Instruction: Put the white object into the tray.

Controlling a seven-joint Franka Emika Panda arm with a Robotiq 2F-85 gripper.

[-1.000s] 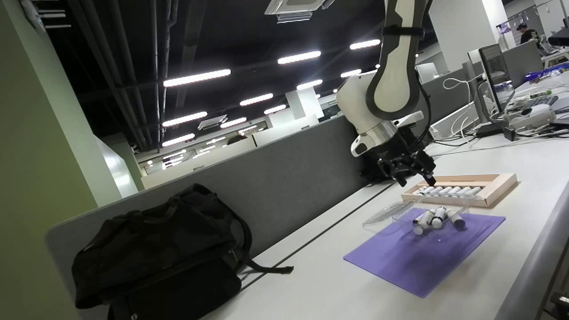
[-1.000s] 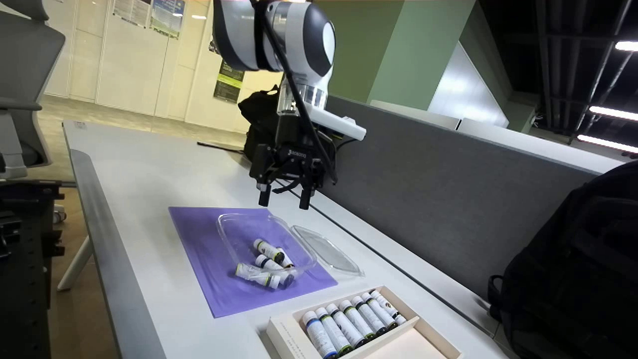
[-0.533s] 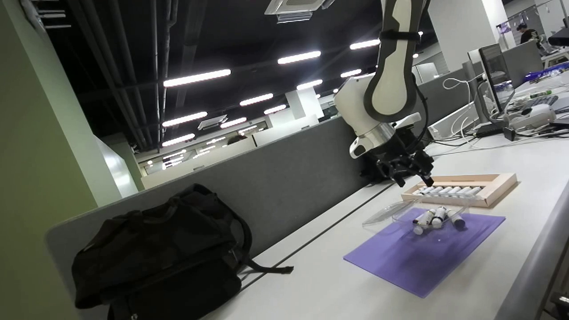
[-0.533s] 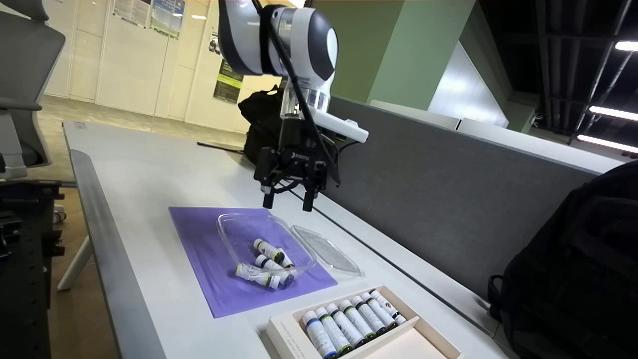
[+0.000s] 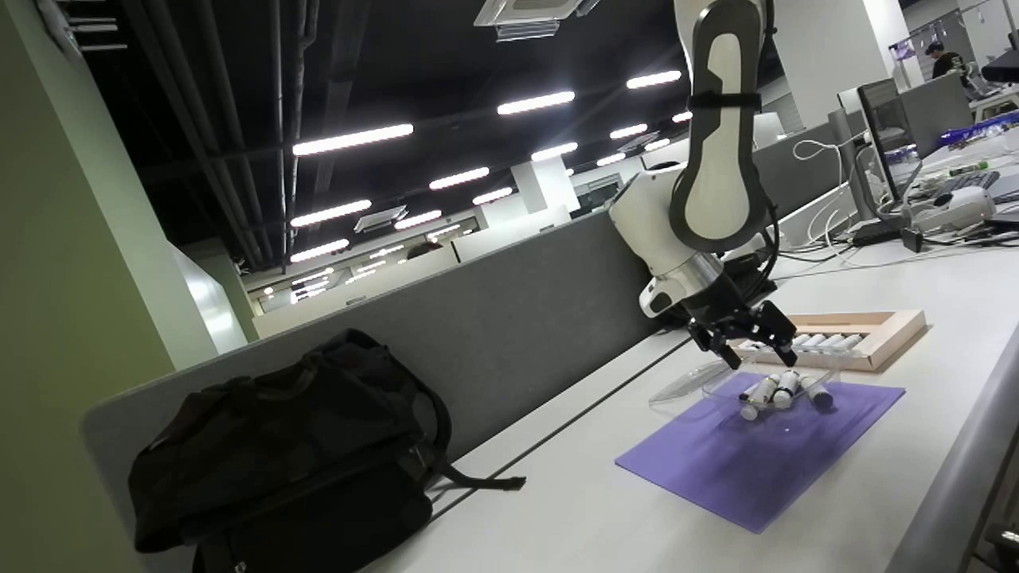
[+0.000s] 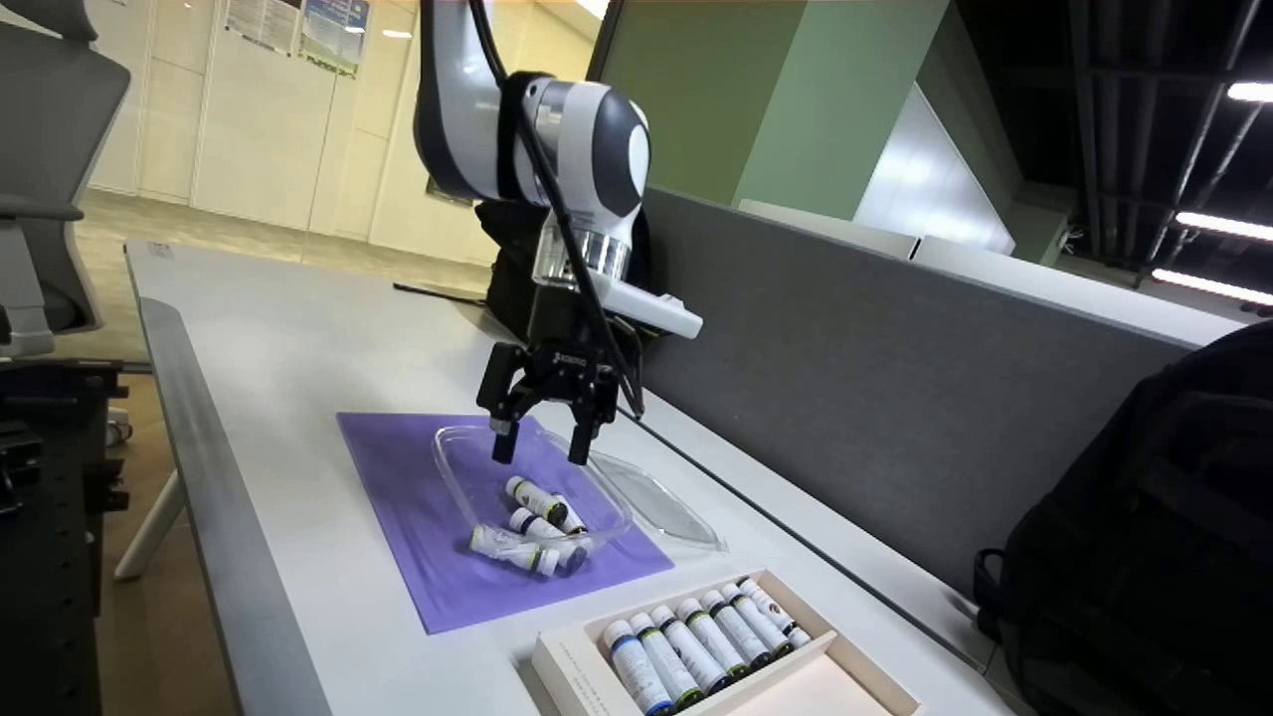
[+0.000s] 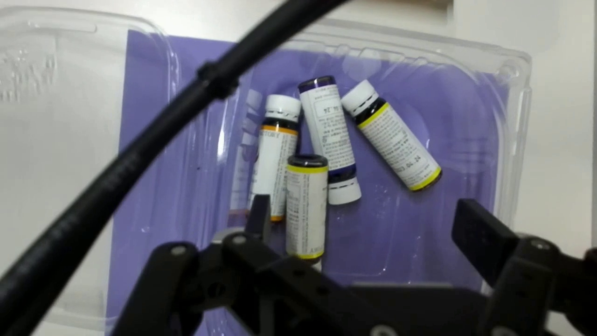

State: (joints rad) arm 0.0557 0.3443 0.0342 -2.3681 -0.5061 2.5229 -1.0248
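Observation:
The white objects are several white-labelled bottles [image 7: 306,210] with dark glass. They lie loose in a clear plastic container [image 6: 455,489]; in an exterior view they show as a small pile [image 5: 786,390]. My gripper [image 7: 366,210] is open and empty above the container. In the wrist view the left finger overlaps the bottles' left side, and the right finger is over the container's right side. The gripper also shows in both exterior views [image 5: 759,358] [image 6: 543,452]. The light tan tray [image 6: 587,671] holds a row of similar bottles; it also shows here [image 5: 899,341].
A purple mat [image 6: 398,497] lies under the container. Its clear lid [image 6: 661,502] lies open toward the grey partition [image 6: 845,378]. Black backpacks [image 5: 286,454] [image 6: 1144,557] stand near the partition. A black cable [image 7: 140,158] crosses the wrist view.
My gripper has come down and moved over the clear container, after hanging higher and nearer the partition. The bottles, container and tray have not moved.

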